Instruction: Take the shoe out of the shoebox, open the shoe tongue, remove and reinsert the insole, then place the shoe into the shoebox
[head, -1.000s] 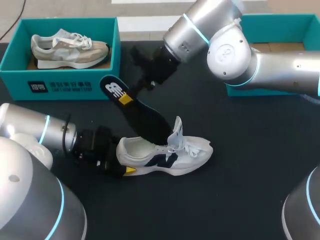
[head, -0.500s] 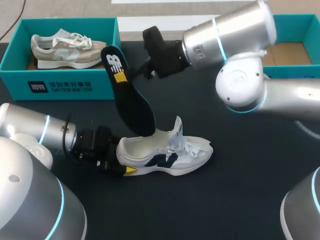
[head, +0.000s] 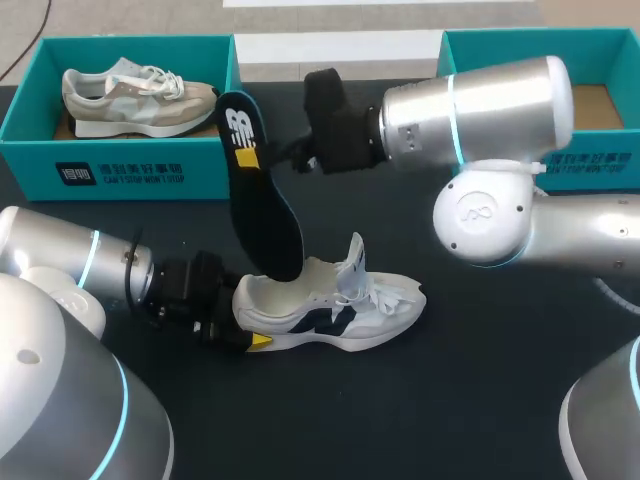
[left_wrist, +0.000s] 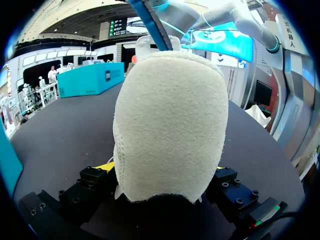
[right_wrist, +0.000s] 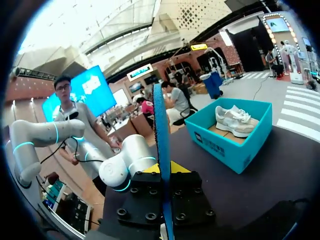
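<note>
A white shoe with navy side panels lies on its sole on the black table, toe to the right. My left gripper is shut on its heel; in the left wrist view the cream heel fills the space between the fingers of that gripper. My right gripper is shut on the heel end of a dark insole with a blue rim. The insole stands nearly upright, its toe end down in the shoe's opening. Seen edge-on, the insole runs straight out between the right gripper's yellow tips.
A teal shoebox at the back left holds a beige shoe; the box also shows in the right wrist view. A second teal box stands at the back right, partly behind my right arm.
My right arm has swung right and raised the insole's heel end, tipping the insole from a slant to nearly upright. The left gripper and the shoe have stayed put.
</note>
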